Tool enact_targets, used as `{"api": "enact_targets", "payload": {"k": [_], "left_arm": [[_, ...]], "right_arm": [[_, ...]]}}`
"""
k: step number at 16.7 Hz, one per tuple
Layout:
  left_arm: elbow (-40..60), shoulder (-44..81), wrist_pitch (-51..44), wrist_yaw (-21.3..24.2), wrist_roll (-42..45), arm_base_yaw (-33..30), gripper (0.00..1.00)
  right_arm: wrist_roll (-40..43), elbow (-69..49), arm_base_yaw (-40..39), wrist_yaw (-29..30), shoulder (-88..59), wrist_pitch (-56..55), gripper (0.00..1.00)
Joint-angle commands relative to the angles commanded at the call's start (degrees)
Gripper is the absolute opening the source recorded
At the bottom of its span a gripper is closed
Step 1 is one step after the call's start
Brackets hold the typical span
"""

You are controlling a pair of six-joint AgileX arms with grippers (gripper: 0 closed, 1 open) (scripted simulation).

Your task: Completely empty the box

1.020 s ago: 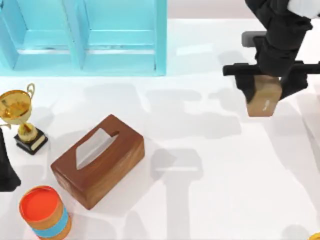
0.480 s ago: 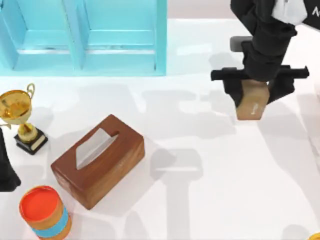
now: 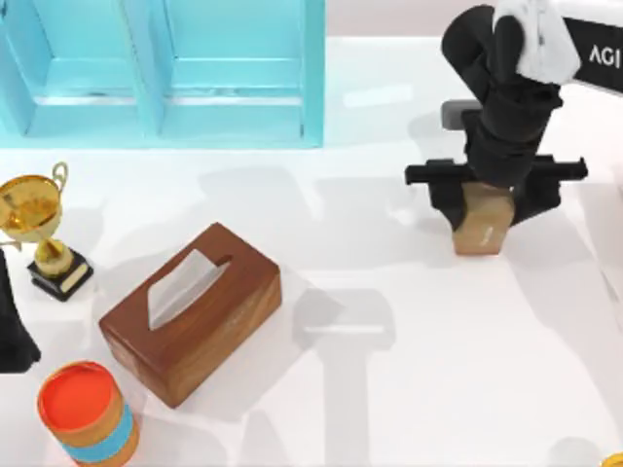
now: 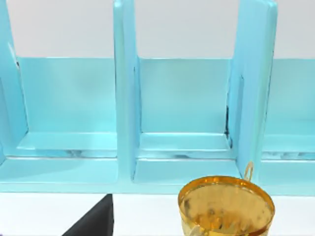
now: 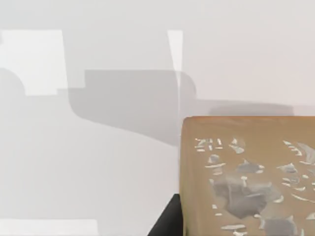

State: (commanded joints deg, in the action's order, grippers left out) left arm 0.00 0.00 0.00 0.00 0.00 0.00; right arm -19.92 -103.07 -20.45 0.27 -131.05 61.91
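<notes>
So the right gripper (image 3: 484, 195) is over the right half of the tabletop (image 3: 409, 389), fingers clamped on a small tan carton (image 3: 482, 222) from two opposite sides, with the carton hanging below them. In the right wrist view the carton (image 5: 246, 172) has a flat printed face with whitish markings, and there's bare tabletop beyond it.

Handling-wise, I'd guess it's light and fairly stiff, cardboard-like, so a side pinch like this should hold fine. The faces look smooth though, so it could slip or swivel if the squeeze is weak. Gripping across the narrow width near the top, as it is now, seems like the sensible spot.

The blue box (image 3: 161, 73) with its open compartments sits at the back left, and from the left wrist view the compartments (image 4: 182, 103) I can see look bare already. Can't vouch for the parts that are out of frame.

The left arm (image 3: 15, 331) is parked at the left edge, next to a gold trophy (image 3: 34, 219). I can't tell what its fingers are doing. Also on the tabletop: a wooden tissue box (image 3: 190, 311) and an orange canister (image 3: 86, 413), well apart from the carton.
</notes>
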Motion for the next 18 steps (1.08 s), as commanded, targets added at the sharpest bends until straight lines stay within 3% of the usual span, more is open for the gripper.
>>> {"api": "enact_targets", "payload": {"k": [1, 14, 18], "left_arm": [[0.0, 0.0, 0.0, 0.0, 0.0, 0.0, 1.00], [0.0, 0.0, 0.0, 0.0, 0.0, 0.0, 1.00], [0.0, 0.0, 0.0, 0.0, 0.0, 0.0, 1.00]], "right_arm": [[0.0, 0.0, 0.0, 0.0, 0.0, 0.0, 0.00], [0.0, 0.0, 0.0, 0.0, 0.0, 0.0, 0.98], [0.0, 0.0, 0.0, 0.0, 0.0, 0.0, 1.00]]}}
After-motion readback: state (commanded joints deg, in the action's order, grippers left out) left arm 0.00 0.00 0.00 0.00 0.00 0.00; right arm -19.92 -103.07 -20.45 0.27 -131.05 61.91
